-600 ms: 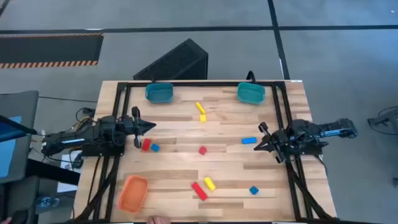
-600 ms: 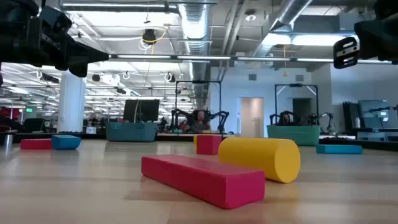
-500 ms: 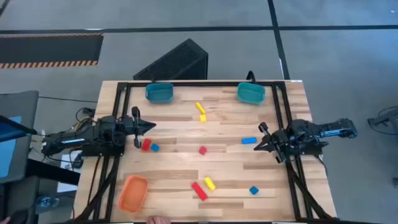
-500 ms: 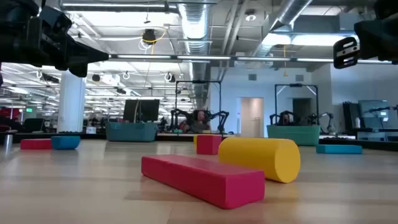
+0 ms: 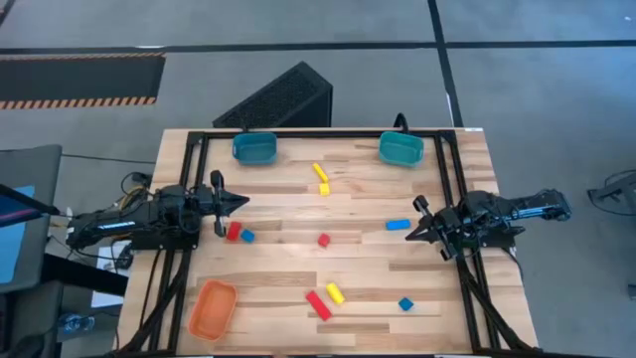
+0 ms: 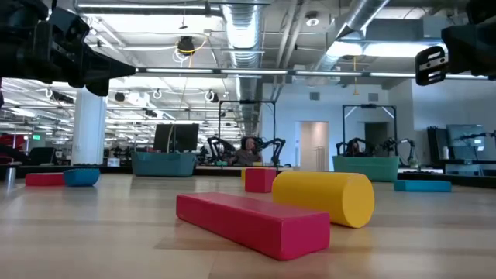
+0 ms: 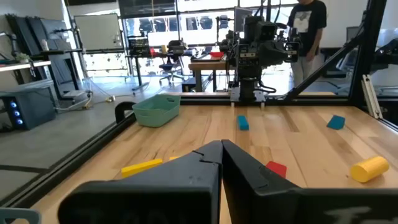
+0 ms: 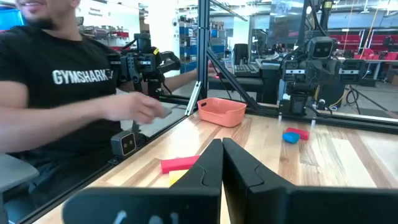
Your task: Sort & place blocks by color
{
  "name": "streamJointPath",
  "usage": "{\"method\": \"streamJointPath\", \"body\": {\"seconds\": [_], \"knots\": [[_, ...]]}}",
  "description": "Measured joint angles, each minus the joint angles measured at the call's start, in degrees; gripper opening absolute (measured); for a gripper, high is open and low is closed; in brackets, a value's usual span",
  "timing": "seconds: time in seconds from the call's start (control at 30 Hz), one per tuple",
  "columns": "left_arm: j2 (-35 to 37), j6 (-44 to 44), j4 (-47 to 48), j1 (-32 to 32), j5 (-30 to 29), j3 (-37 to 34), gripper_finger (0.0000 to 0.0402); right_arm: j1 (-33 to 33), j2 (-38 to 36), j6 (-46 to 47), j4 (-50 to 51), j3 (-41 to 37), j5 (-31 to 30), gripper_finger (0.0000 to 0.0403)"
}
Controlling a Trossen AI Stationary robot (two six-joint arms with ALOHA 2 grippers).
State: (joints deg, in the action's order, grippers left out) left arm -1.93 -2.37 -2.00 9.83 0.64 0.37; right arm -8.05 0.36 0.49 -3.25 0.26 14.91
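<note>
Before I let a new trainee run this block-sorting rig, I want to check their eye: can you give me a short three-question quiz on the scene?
1. True or false: both grippers are shut.
2. How many teal trays stand at the table's far edge?
3. Which block lies beside the long red bar? A yellow, B blue, C none.

Key
1. True: left gripper and right gripper are shut, holding nothing.
2. Two: one teal tray, another teal tray.
3. A, the yellow block.

Left claw (image 5: 241, 201) and right claw (image 5: 408, 237) both closed, empty, facing inward above the table edges.
</note>
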Motion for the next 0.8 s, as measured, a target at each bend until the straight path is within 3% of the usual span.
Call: {"method": "streamJointPath", "body": {"seconds": [0.17, 0.4, 0.8], "knots": [[-0.16, 0.00, -0.16, 0.26, 0.14, 0.01, 0.0000, -0.01, -0.01, 0.02, 0.00, 0.00, 0.00, 0.0021], [-6.08, 0.03, -0.23, 5.19, -0.22, 0.01, 0.0000, 0.00, 0.00, 0.02, 0.00, 0.01, 0.01, 0.0021], [-8.55, 0.02, 0.16, 5.29, -2.02, 0.01, 0.0000, 0.00, 0.00, 0.00, -0.02, 0.00, 0.00, 0.0021]]}}
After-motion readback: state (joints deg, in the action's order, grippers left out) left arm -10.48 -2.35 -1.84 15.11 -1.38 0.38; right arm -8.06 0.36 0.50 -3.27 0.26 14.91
